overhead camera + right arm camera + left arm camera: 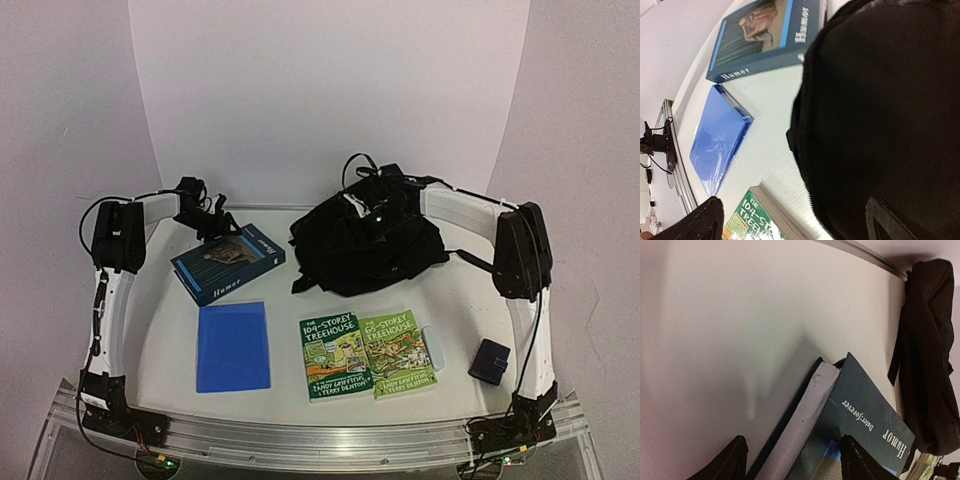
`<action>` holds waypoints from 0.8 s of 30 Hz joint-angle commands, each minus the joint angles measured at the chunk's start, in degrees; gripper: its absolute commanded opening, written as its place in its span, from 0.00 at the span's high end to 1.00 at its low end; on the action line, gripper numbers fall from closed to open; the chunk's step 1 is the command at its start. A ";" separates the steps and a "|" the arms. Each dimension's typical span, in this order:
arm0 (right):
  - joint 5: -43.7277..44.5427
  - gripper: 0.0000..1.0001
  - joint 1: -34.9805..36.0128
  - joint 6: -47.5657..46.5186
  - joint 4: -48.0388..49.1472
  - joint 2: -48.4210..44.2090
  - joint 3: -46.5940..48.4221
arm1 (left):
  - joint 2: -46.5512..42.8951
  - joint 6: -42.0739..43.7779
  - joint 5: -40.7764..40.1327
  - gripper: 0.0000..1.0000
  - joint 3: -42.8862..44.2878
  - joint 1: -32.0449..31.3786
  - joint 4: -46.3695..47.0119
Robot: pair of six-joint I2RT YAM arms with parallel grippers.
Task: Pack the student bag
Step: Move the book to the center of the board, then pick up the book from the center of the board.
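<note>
The student bag (370, 248) is a black backpack lying at the back of the table, right of centre. My right gripper (381, 214) hovers over its top and stands open. In the right wrist view the bag's zipped edge (880, 100) fills the space by the right finger (885, 220) of that gripper (795, 201). My left gripper (214, 222) is at the far end of a dark blue "Humor" book (228, 262). It (792, 439) is open, and the book's page edge (807, 425) and cover (870, 422) lie between its fingers. The bag (930, 355) shows at the right of that view.
A blue folder (233, 346) lies in front of the dark blue book. Two green "Treehouse" books (338, 357) (398, 352) sit side by side near the front, with a small white case (433, 347) beside them. A small dark-blue pouch (489, 361) is at the front right.
</note>
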 commanded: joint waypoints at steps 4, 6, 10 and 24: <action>-1.64 0.07 5.33 3.44 0.29 4.07 10.32 | -7.67 11.30 1.75 0.44 -8.39 -5.29 -6.26; -1.11 0.09 6.53 4.93 1.08 5.74 12.56 | -9.67 11.23 1.28 0.44 -9.76 -5.89 -5.35; -0.09 0.13 8.76 8.63 3.29 8.94 16.22 | -12.45 7.20 -1.38 0.39 -9.01 -6.08 -3.64; 5.63 0.21 12.46 13.07 8.44 16.95 22.76 | -46.51 -28.88 -11.87 0.20 -47.01 -6.14 7.98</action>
